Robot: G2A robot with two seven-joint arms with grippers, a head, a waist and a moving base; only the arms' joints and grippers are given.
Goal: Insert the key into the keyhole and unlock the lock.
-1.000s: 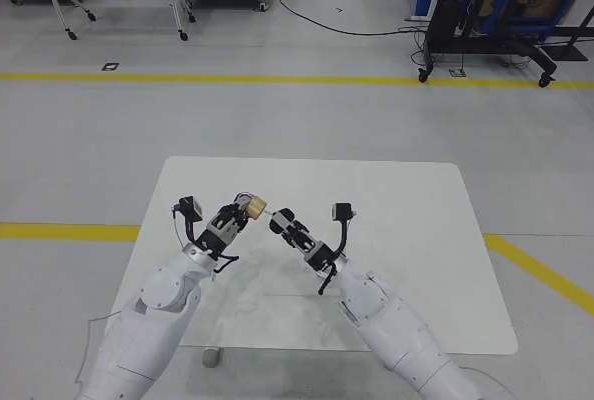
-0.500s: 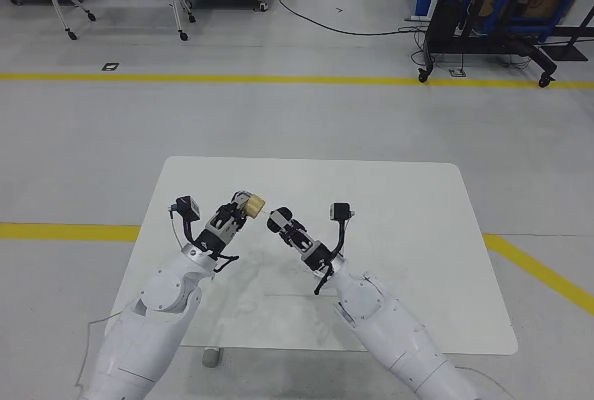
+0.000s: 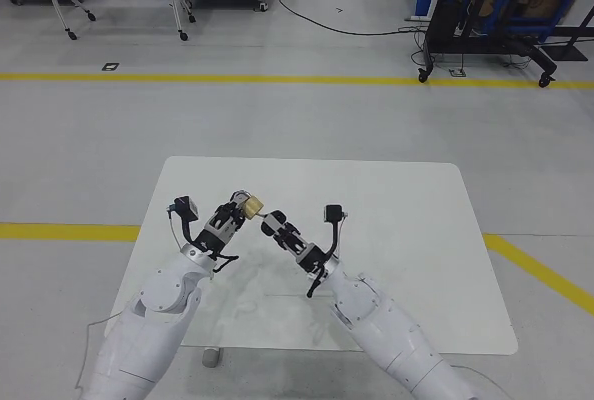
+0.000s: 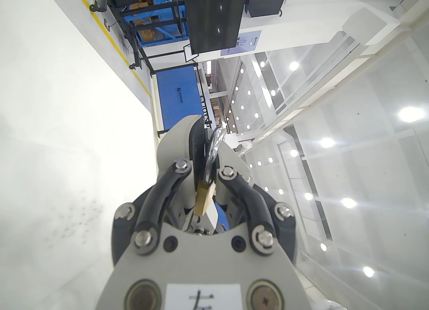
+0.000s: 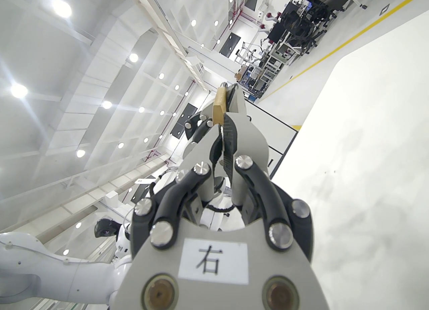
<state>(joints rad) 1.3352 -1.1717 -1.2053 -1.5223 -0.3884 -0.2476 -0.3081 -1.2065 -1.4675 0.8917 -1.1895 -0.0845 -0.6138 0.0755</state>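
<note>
A brass padlock is held up above the white table by my left gripper, which is shut on it. In the left wrist view its brass body and silver shackle sit between the closed fingers. My right gripper is shut and stands right beside the padlock, tip to tip with it. In the right wrist view the padlock is just past my right gripper. The key is pinched between the dark pads; only a thin sliver shows, and I cannot tell if it is in the keyhole.
Both grippers hover over the table's left half; the far right and far side are bare. The table's left edge lies close under the left arm. A small grey object lies on the floor by the front edge.
My right gripper has moved left toward the padlock, closing the gap between them. The left gripper with the padlock has hardly moved.
</note>
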